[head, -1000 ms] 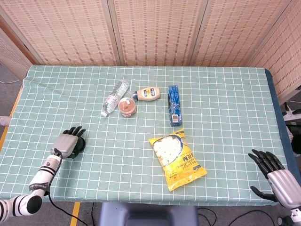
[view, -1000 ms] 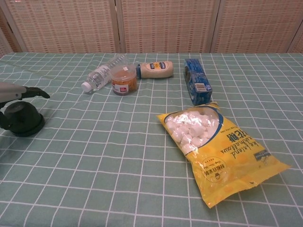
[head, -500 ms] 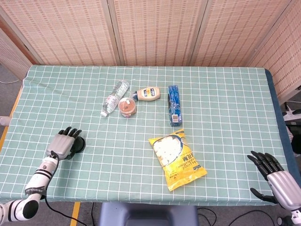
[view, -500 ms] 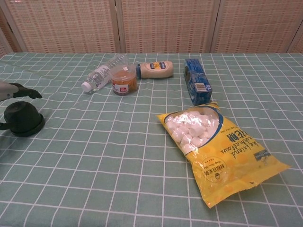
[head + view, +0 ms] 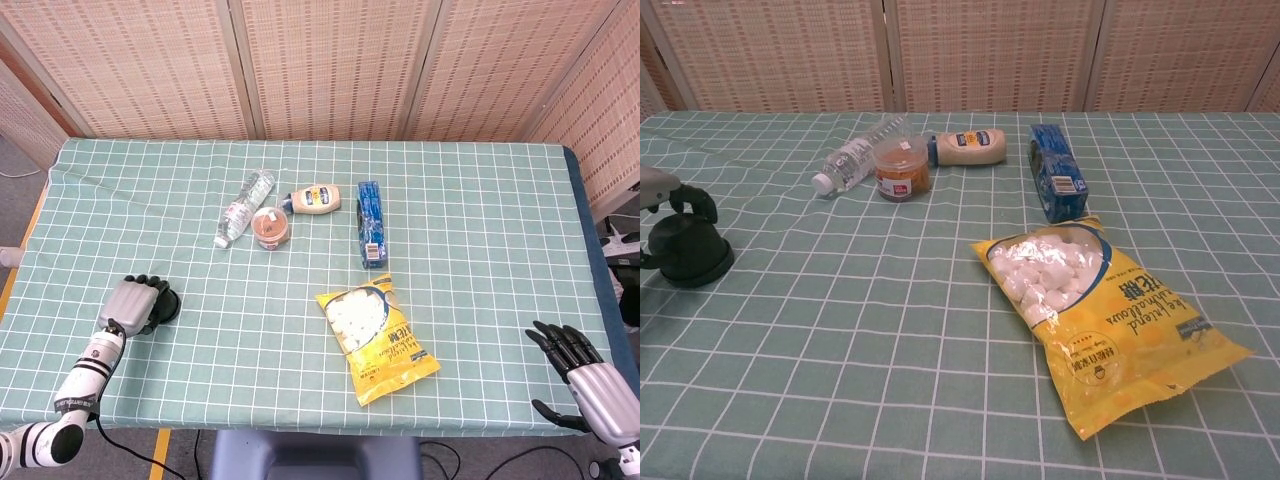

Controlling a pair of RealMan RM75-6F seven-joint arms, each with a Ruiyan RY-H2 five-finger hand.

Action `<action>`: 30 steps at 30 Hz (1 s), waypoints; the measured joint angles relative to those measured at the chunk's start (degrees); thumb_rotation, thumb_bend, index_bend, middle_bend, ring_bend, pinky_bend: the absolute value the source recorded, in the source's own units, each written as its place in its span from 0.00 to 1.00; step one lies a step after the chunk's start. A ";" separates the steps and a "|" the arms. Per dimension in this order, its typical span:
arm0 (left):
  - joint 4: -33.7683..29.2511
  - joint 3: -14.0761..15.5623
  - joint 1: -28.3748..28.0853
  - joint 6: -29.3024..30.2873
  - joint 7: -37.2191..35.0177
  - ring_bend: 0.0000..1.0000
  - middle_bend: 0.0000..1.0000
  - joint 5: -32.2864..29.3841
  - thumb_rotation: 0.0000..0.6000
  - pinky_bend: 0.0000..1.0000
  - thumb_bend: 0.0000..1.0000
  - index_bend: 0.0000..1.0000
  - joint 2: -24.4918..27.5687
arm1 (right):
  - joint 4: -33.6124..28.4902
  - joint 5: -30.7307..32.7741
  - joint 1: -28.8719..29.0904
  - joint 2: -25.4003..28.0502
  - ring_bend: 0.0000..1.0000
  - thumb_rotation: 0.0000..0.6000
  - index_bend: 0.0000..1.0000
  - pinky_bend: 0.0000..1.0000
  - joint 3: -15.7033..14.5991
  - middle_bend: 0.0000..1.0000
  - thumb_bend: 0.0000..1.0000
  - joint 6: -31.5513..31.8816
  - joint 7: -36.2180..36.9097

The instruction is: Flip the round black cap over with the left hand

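Head view. Left robot hand (image 5: 133,304) at the near left of the worktop (image 5: 480,210), its fingers curled down over the round black cap (image 5: 160,308), which sits on the cloth and shows only at the hand's far-right side. Whether the fingers actually grip the cap cannot be told here. Well to the right of this hand and farther back lie a water bottle (image 5: 243,206), a small orange jar (image 5: 270,228), a mayonnaise bottle (image 5: 316,199) and a blue box (image 5: 370,224); a yellow marshmallow bag (image 5: 374,338) lies nearer, also to its right. None of these stands between hand and cap. Right robot hand (image 5: 582,375) hovers at the near right edge, fingers spread, holding nothing. The worktop carries a green cloth with a white grid; woven screen panels (image 5: 330,65) close off the back.

Chest view. Left robot hand (image 5: 670,194) enters at the left edge, dark fingers draped over the top of the cap (image 5: 685,250), which rests dome-up on the cloth. The bag (image 5: 1100,315) fills the right foreground.
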 measured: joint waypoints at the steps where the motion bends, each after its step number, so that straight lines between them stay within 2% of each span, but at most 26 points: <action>1: -0.12 -0.08 0.07 0.03 -0.21 0.26 0.33 0.18 1.00 0.32 0.38 0.35 0.08 | -0.03 0.02 0.01 -0.01 0.00 1.00 0.00 0.00 0.00 0.00 0.17 -0.05 -0.05; 14: -3.30 -0.89 0.61 1.19 0.02 0.27 0.33 1.28 1.00 0.31 0.38 0.36 2.02 | -0.10 0.11 0.05 0.06 0.00 1.00 0.00 0.00 0.02 0.00 0.17 -0.08 0.16; 22: -6.87 -2.82 1.70 4.66 -2.07 0.28 0.34 2.91 1.00 0.32 0.38 0.36 5.16 | 0.04 0.37 0.18 -0.33 0.00 1.00 0.00 0.00 0.21 0.00 0.17 -0.72 -1.60; 26: -4.77 -2.83 2.05 5.22 -0.85 0.28 0.34 2.23 1.00 0.31 0.38 0.36 5.09 | -0.09 0.23 0.21 -0.36 0.00 1.00 0.00 0.00 0.16 0.00 0.17 -0.73 -1.84; 30: 0.71 -3.64 2.42 4.65 -0.79 0.28 0.33 -1.52 1.00 0.31 0.38 0.36 3.56 | 0.13 0.35 -0.28 -0.95 0.00 1.00 0.00 0.00 0.61 0.00 0.17 0.66 -2.74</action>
